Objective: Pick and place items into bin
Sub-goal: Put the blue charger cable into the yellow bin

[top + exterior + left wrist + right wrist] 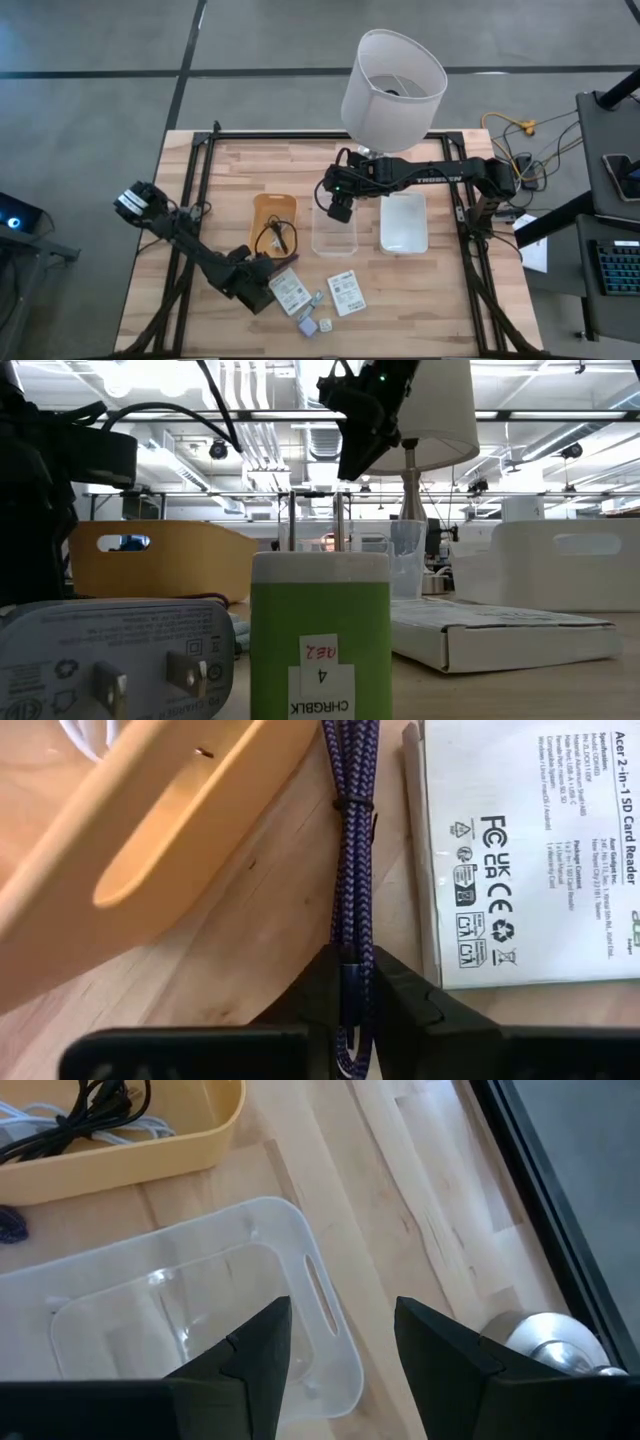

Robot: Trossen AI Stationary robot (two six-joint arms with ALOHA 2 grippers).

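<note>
2 claws are at work over the wooden surface point(230, 170). The left claw point(355, 995) sits low beside the yellow bin point(273, 215), its fingers point(315, 985) clamped on a purple braided cord point(352, 840) that lies on the wood between the bin's wall and a white printed packet point(535, 840). Black cords point(95, 1105) and a pale grey cable point(150, 1128) already lie inside the yellow bin. A 2nd white packet point(347, 292) rests nearby, with small cubes point(310, 325) close to the front edge. The right claw point(340, 1345) hovers with fingers apart above the clear bin point(335, 230), which stands between the yellow bin and a white bin point(403, 222).
</note>
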